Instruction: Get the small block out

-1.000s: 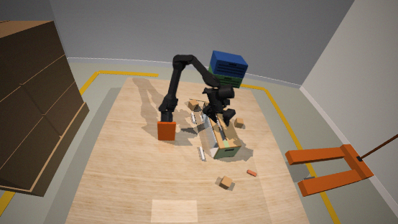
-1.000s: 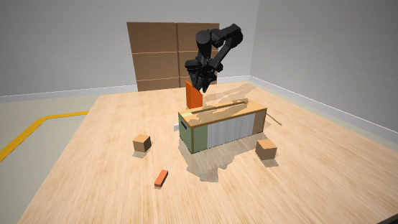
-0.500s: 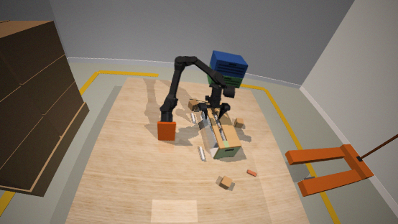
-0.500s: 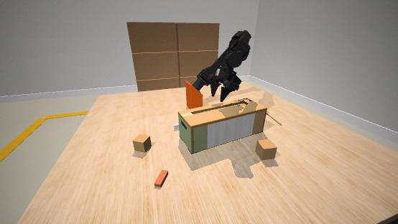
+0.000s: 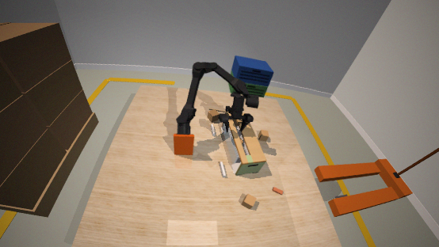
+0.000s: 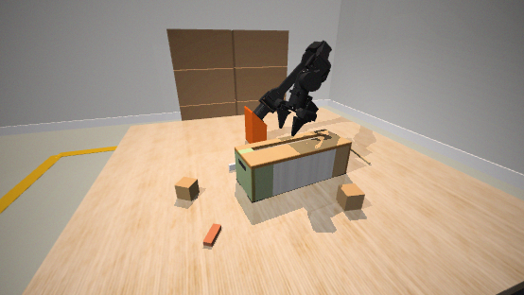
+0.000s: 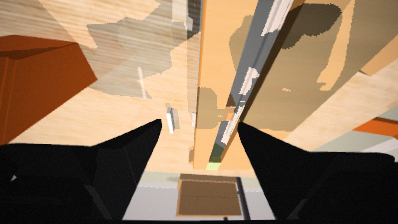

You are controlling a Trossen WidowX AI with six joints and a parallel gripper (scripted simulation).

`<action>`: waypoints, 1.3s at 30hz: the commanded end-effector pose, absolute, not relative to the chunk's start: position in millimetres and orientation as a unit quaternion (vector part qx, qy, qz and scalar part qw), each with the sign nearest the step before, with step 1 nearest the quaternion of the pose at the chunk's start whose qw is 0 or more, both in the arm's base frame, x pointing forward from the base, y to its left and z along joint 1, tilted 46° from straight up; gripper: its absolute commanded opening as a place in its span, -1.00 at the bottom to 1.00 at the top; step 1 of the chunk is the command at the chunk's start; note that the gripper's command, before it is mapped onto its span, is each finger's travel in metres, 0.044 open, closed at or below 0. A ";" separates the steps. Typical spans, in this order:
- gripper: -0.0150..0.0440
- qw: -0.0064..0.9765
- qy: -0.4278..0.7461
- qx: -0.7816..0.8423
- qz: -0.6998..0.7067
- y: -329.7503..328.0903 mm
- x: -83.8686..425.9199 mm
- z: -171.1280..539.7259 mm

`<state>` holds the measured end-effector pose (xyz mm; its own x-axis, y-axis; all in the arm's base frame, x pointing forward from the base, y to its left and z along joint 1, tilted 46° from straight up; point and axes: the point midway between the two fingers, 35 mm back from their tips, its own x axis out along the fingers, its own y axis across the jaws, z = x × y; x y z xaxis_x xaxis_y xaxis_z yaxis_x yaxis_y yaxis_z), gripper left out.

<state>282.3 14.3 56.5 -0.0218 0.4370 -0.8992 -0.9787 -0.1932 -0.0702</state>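
Above the slotted box (image 5: 254, 147) (image 6: 303, 172) (image 7: 215, 65) — toward its far end from the green one — the gripper (image 5: 234, 130) (image 6: 288, 131) (image 7: 200, 124) hangs, fingers apart, holding nothing.

in the top view, we locate the box (image 5: 254, 150) (image 6: 303, 171) (image 7: 212, 50) on the table (image 5: 131, 190) (image 6: 142, 265) (image 7: 110, 115), right of the arm base (image 5: 184, 144) (image 6: 255, 127) (image 7: 45, 90). we find one cube (image 5: 249, 201) (image 6: 187, 189) before the box, a small bar (image 5: 277, 191) (image 6: 213, 234) to that cube's right, a second cube (image 5: 263, 135) (image 6: 351, 197) right of the box, and a third cube (image 5: 213, 115) left of its far end.
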 end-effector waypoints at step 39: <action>0.86 0.550 0.316 -0.431 0.642 60.0 268.6 16.6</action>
<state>268.1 60.8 16.1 -0.0244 0.4338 -0.9007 -0.9784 -0.1954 -0.0676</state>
